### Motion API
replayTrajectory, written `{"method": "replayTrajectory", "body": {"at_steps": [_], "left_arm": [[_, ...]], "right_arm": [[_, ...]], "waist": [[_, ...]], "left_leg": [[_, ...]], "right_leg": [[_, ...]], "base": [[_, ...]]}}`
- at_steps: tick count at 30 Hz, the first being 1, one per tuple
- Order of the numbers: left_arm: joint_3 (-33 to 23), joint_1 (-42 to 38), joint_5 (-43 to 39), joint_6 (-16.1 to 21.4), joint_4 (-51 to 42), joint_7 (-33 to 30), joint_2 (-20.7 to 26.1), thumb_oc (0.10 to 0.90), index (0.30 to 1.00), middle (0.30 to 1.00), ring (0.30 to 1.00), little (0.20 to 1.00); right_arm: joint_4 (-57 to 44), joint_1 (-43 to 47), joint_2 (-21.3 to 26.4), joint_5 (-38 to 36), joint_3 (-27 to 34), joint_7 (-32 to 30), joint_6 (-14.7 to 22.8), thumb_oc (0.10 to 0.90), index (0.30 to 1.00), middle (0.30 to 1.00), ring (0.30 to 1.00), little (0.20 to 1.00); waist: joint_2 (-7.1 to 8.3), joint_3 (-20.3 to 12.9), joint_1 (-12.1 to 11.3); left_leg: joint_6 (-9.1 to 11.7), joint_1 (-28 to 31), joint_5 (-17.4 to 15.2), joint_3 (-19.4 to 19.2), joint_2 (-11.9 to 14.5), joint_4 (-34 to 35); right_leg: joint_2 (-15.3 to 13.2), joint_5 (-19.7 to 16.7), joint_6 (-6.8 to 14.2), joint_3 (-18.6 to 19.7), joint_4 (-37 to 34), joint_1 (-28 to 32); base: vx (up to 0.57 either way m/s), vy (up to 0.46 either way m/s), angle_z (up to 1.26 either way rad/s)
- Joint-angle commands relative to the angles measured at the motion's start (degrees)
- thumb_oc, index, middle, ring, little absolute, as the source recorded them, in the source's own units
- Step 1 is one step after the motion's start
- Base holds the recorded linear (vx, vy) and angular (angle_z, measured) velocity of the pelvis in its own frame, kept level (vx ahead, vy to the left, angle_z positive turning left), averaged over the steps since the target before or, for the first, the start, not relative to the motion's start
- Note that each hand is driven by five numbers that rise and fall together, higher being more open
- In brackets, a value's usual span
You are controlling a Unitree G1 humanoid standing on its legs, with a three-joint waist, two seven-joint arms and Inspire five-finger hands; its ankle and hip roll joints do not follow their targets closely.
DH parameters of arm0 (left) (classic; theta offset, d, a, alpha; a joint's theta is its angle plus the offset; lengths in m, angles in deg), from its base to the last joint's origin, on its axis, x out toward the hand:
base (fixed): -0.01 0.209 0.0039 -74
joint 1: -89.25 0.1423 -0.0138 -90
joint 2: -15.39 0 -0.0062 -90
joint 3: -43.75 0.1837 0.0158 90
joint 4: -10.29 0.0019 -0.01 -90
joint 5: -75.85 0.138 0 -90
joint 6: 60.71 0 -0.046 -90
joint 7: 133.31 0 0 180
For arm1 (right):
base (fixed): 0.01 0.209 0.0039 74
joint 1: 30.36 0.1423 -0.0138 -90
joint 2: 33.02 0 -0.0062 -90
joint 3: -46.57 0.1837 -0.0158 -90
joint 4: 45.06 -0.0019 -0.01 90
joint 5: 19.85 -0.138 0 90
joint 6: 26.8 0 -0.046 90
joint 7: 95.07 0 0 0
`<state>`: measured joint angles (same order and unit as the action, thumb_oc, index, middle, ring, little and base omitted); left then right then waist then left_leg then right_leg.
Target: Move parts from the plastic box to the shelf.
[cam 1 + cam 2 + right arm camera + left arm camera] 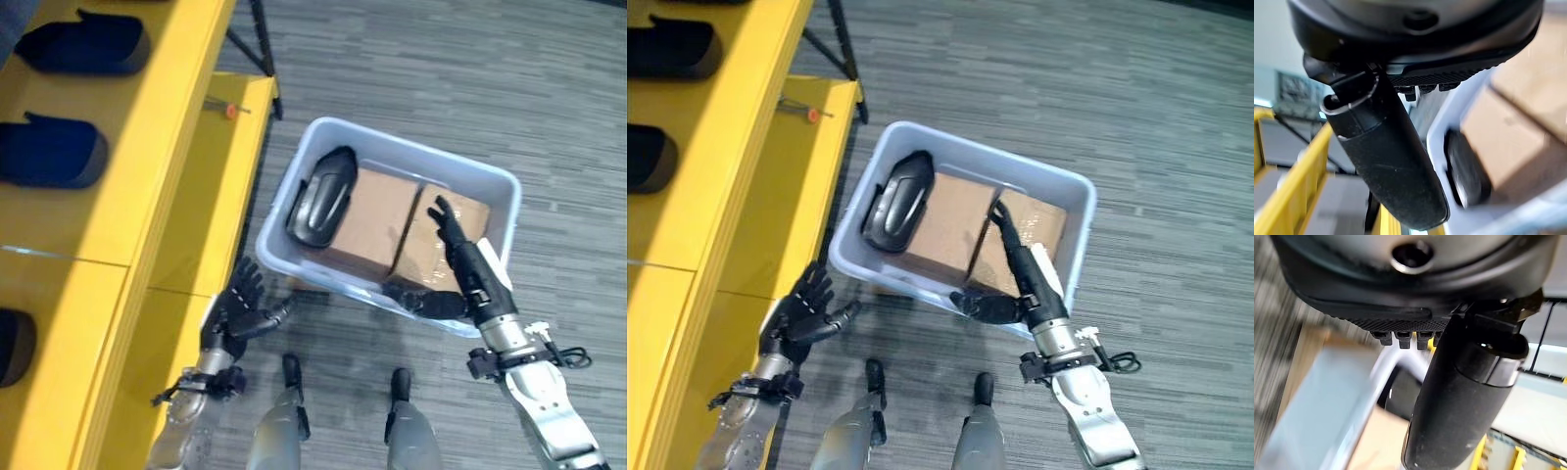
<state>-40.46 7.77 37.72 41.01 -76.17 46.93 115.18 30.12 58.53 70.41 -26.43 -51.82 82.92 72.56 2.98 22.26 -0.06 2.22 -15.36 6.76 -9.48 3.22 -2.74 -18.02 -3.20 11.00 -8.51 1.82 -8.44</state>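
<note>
plastic box: you see a pale blue-grey rectangular plastic box (294, 201) standing on a brown base on the grey striped floor (490, 88), just beside the lower yellow shelf board.
part: a glossy black curved moulded part (321, 196) lies in the box at the end nearest the shelf, resting on the cardboard and leaning toward the box wall.
cardboard: two brown cardboard boxes (377, 220) lie side by side in the plastic box and cover most of its bottom.
right hand: your right hand (460, 257) reaches over the near rim at the box's far-from-shelf end; its fingers are straight and lie above the right-hand cardboard box, thumb spread along the near rim, holding nothing.
left hand: your left hand (238, 311) is outside the box, near its near corner on the shelf side; fingers spread and relaxed, empty.
shelf: the yellow metal shelf (147, 166) runs along the left; on its upper boards sit dark blue-black moulded parts (54, 149), each well apart from the next.
small item: a thin tool with an orange-red handle (229, 110) lies at the far edge of the lower shelf board.
</note>
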Motion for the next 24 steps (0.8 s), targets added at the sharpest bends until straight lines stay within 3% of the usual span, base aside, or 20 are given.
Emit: {"method": "replayTrajectory", "body": {"at_steps": [1, 6, 7, 10, 11, 14, 15, 17, 19, 24], "left_arm": [[-1.4, 3.4, -0.9, 4.6, -7.4, 0.0, -1.2, 0.900, 1.000, 1.000, 1.000, 1.000], [-0.5, 2.8, -1.0, 4.2, -8.6, 0.1, -1.2, 0.900, 1.000, 1.000, 1.000, 1.000], [0.4, 2.5, -1.0, 4.0, -9.2, 0.1, -0.6, 0.900, 1.000, 1.000, 1.000, 1.000], [0.7, 2.2, -0.9, 4.0, -9.2, -0.3, -0.1, 0.900, 1.000, 1.000, 1.000, 1.000], [0.5, 2.8, -1.0, 4.0, -9.2, -0.5, 0.0, 0.900, 1.000, 1.000, 1.000, 1.000], [0.0, 3.0, -1.0, 4.1, -9.3, -0.6, 0.1, 0.900, 1.000, 1.000, 1.000, 1.000], [-0.9, 3.6, -1.3, 4.4, -9.2, -1.0, 0.6, 0.900, 1.000, 1.000, 1.000, 1.000], [-1.5, 3.6, -1.2, 4.8, -9.2, -1.3, 1.0, 0.900, 1.000, 1.000, 1.000, 1.000], [-2.5, 3.1, -1.2, 5.2, -9.3, -1.7, 1.4, 0.900, 1.000, 1.000, 1.000, 1.000], [-2.1, 3.0, -1.7, 5.1, -9.1, -1.5, 1.6, 0.900, 1.000, 1.000, 1.000, 1.000]], "right_arm": [[-4.5, 8.8, 2.5, 4.5, 5.1, -4.3, 4.5, 0.900, 1.000, 1.000, 1.000, 1.000], [-4.0, 13.3, 5.3, 8.2, 4.5, -6.0, 3.9, 0.900, 1.000, 1.000, 1.000, 1.000], [-2.2, 18.6, 8.7, 11.4, 2.8, -7.3, 3.3, 0.900, 1.000, 1.000, 1.000, 1.000], [0.1, 22.9, 11.9, 14.2, 0.5, -7.8, 2.4, 0.900, 1.000, 1.000, 1.000, 1.000], [3.4, 28.4, 16.3, 17.0, -2.3, -7.7, 1.2, 0.900, 1.000, 1.000, 1.000, 1.000], [4.7, 30.8, 18.0, 18.2, -3.5, -8.5, 1.1, 0.900, 1.000, 1.000, 1.000, 1.000], [7.6, 35.7, 21.8, 20.3, -6.2, -8.6, 0.3, 0.900, 1.000, 1.000, 1.000, 1.000], [8.9, 38.4, 24.0, 22.2, -7.5, -9.3, 0.1, 0.900, 1.000, 1.000, 1.000, 1.000], [10.7, 43.4, 29.6, 28.1, -11.5, -8.5, -0.7, 0.900, 1.000, 1.000, 1.000, 1.000], [14.3, 50.9, 36.4, 34.5, -19.2, -6.4, -1.4, 0.900, 1.000, 1.000, 1.000, 1.000]], "waist": [[1.45, -1.1, 0.3], [1.75, -0.4, -0.2], [1.93, 0.3, -1.2], [1.89, 1.1, -1.9], [1.79, 2.2, -2.9], [1.76, 2.6, -3.1], [1.59, 3.7, -3.8], [1.55, 4.3, -4.1], [1.28, 5.8, -4.7], [0.97, 7.5, -5.3]], "left_leg": [[4.9, -1.3, -4.8, 1.2, 7.9, -7.4], [5.3, -3.3, -4.1, 2.0, 7.9, -7.4], [5.7, -4.3, -3.3, 2.6, 8.1, -7.0], [5.9, -4.9, -2.9, 2.9, 8.2, -6.7], [6.2, -5.1, -2.6, 3.2, 8.6, -6.4], [6.2, -5.4, -2.1, 3.3, 8.6, -6.0], [6.4, -6.0, -1.4, 3.5, 9.0, -5.6], [6.6, -6.4, -1.1, 3.6, 9.3, -5.4], [6.9, -7.3, 0.0, 4.1, 9.7, -4.5], [7.3, -9.2, 1.0, 5.1, 10.4, -3.9]], "right_leg": [[-2.7, -5.1, 1.3, -0.8, -0.8, -0.5], [-2.8, -4.9, 1.4, -1.5, -0.4, -1.6], [-2.7, -4.7, 1.4, -2.1, 0.0, -2.4], [-2.6, -4.5, 1.4, -2.4, 0.5, -3.1], [-2.3, -4.2, 1.3, -2.7, 1.2, -3.8], [-2.2, -4.4, 1.2, -2.8, 1.3, -4.5], [-1.9, -4.5, 1.1, -2.8, 1.8, -5.5], [-1.8, -4.5, 1.1, -2.9, 2.1, -6.0], [-1.2, -4.0, 0.8, -3.0, 2.9, -7.4], [-0.7, -3.3, 0.4, -3.3, 4.5, -9.8]], "base": [[0.01, 0.029, 0.09], [0.00, -0.011, 0.06], [-0.01, -0.043, 0.17], [-0.02, -0.054, 0.12], [-0.03, -0.056, 0.07], [-0.02, -0.046, 0.00], [-0.04, -0.058, 0.01], [-0.03, -0.056, -0.01], [-0.03, -0.085, 0.07], [-0.03, -0.054, 0.04]]}}
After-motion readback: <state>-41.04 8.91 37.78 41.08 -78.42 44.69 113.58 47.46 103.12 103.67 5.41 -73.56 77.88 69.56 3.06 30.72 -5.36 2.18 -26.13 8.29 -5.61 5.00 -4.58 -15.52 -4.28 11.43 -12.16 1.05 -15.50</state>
